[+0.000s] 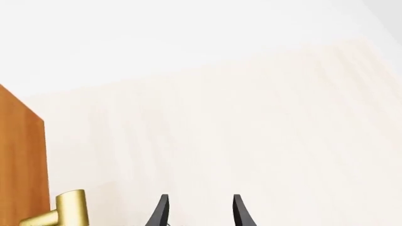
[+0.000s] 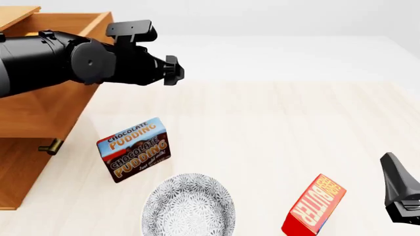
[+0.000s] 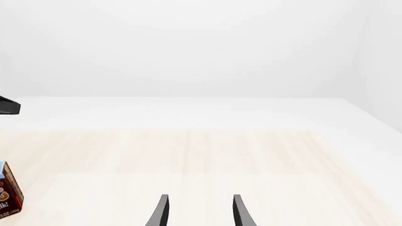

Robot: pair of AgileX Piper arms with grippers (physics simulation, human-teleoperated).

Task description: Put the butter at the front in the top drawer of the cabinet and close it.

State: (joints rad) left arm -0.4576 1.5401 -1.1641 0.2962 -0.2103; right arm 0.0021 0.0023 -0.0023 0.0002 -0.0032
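One butter box [image 2: 315, 206], red with a yellow-orange lettered face, stands tilted on the table at the front right; no second butter shows. The wooden cabinet [image 2: 26, 162] is at the left, its top drawer [image 2: 72, 22] pulled out with the inside open to view. My left gripper [image 2: 172, 73] hovers to the right of the drawer; in the left wrist view it [image 1: 199, 214] is open and empty, beside a brass handle [image 1: 69, 209]. My right gripper [image 2: 399, 189] is right of the butter, apart from it; in the right wrist view it [image 3: 199, 214] is open and empty.
A brown-and-blue Chocolate Pudding box [image 2: 135, 149] stands near the cabinet and also shows in the right wrist view [image 3: 7, 190]. A grey patterned plate [image 2: 189, 206] lies in front of it, left of the butter. A brass handle [image 2: 51, 146] sticks out below the open drawer.
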